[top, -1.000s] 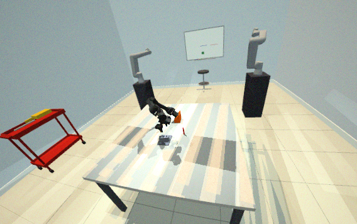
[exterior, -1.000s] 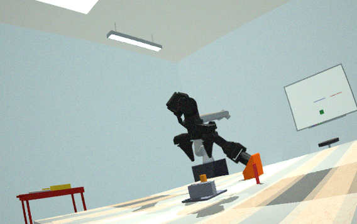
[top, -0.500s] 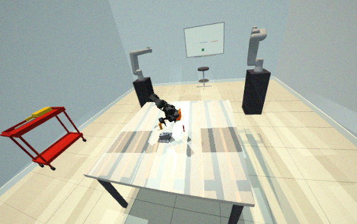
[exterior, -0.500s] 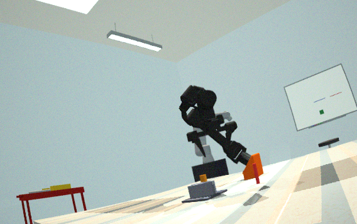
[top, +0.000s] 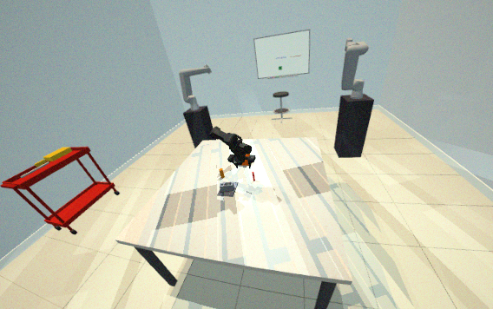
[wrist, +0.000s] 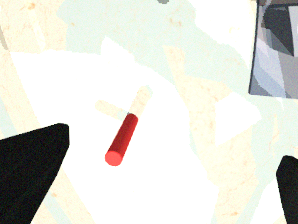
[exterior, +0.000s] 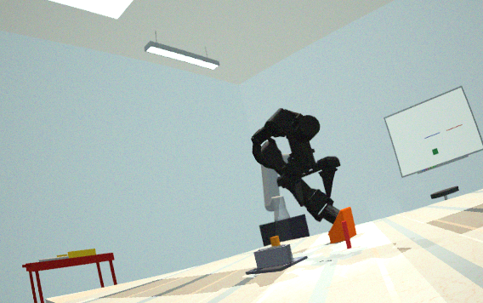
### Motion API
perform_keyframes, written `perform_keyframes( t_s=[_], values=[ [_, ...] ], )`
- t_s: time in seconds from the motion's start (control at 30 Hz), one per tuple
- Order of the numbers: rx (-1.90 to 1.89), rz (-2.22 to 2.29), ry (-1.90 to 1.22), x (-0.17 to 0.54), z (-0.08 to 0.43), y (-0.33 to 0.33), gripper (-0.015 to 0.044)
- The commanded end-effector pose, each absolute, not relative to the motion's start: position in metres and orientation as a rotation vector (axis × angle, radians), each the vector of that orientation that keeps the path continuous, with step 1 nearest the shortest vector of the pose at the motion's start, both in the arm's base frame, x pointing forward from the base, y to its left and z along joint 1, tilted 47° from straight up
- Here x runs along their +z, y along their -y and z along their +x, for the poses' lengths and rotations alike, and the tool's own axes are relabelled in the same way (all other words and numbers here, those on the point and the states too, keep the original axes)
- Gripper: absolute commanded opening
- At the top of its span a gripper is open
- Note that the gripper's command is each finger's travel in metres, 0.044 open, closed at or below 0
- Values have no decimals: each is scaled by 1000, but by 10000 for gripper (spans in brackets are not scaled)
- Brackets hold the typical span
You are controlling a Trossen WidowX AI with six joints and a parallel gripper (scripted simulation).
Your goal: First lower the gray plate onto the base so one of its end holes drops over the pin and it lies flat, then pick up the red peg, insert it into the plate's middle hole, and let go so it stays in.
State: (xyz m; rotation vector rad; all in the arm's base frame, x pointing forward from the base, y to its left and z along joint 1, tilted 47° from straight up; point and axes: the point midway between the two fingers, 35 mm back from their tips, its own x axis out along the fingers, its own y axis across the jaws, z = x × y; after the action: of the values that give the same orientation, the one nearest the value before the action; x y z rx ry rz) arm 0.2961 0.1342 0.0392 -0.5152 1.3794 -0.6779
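Gripper (top: 242, 164) (exterior: 333, 180) (wrist: 178, 152) spread wide above red peg (top: 253, 176) (exterior: 346, 235) (wrist: 122, 140), peg upright, well inside table edges (top: 234, 261) (exterior: 52, 300), apart from base (top: 226, 193) (exterior: 276, 269) (wrist: 274, 82)

One red cart (top: 80, 161) (exterior: 70, 261), one stool (top: 280, 94) (exterior: 445, 192), two gray arms (top: 186, 84) (top: 348, 67), one red peg (top: 253, 176) (exterior: 346, 235) (wrist: 122, 139)

One black arm (top: 238, 145) (exterior: 299, 145), matte, almost all one colour. Chunky rounded joint housings, straighter link sections between, one big round cap at an upper bend. Thin pale band on a lower link. Bright orange angular block, flat-sided with a slanted edge, at the base. Black hand (top: 241, 165) (exterior: 312, 191) (wrist: 178, 152), two tapering fingers, blunt tips, plain dark surfaces. Small fittings too small to tell.
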Motion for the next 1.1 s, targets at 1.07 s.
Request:
perform_keyframes(
  t_s=[1.07],
  values=[
    [-1276, 283, -857, -30, 246, -132, 440]
  ],
)
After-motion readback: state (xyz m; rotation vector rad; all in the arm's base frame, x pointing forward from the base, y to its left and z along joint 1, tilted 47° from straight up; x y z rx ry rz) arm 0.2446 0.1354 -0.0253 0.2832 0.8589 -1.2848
